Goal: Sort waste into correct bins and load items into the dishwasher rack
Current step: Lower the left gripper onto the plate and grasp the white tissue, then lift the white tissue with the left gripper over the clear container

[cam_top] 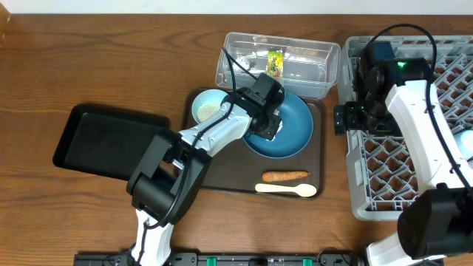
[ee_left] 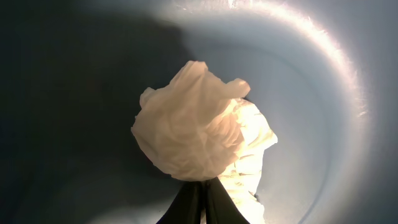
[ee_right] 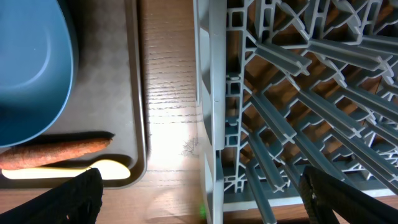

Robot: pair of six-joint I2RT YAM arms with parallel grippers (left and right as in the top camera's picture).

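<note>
Where the left gripper (ee_left: 202, 186) hangs: low over the blue plate (cam_top: 295, 129), above its left half in the overhead view; the wrist camera looks straight down into the dish
Left fingers (ee_left: 186, 208): together, with only a thin seam between them; they seem to pinch the lower edge of the tissue, though the contact sits at the frame's bottom and is hard to read
Tissue (ee_left: 189, 134): white and crumpled, inside the plate, right at the fingertips; whether it is lifted or resting I cannot tell
Plate: on the brown tray (cam_top: 222, 174), toward its back right; just beside the bowl
Bowl (cam_top: 209, 108): small and pale, at the tray's back left corner; something pale lies inside it
Carrot (cam_top: 284, 176): flat on the tray, in front of the plate; apart from the plate's rim
Spoon (cam_top: 287, 190): pale, just beside the carrot and parallel to it; nearer the tray's front edge
Clear bin (cam_top: 310, 66): behind the tray, on the table (cam_top: 74, 59); a yellow-green packet (cam_top: 275, 63) lies inside
Black bin (cam_top: 103, 140): left of the tray, its right end under the left arm
Rack (cam_top: 414, 162): grey, right of the tray; a strip of bare wood lies between them
Right gripper (ee_right: 202, 202): above the rack's left rim; fingers wide apart, one over the tray's edge, the other over the rack's grid; the tray's corner, table wood, rim and part of the grid show between them
</note>
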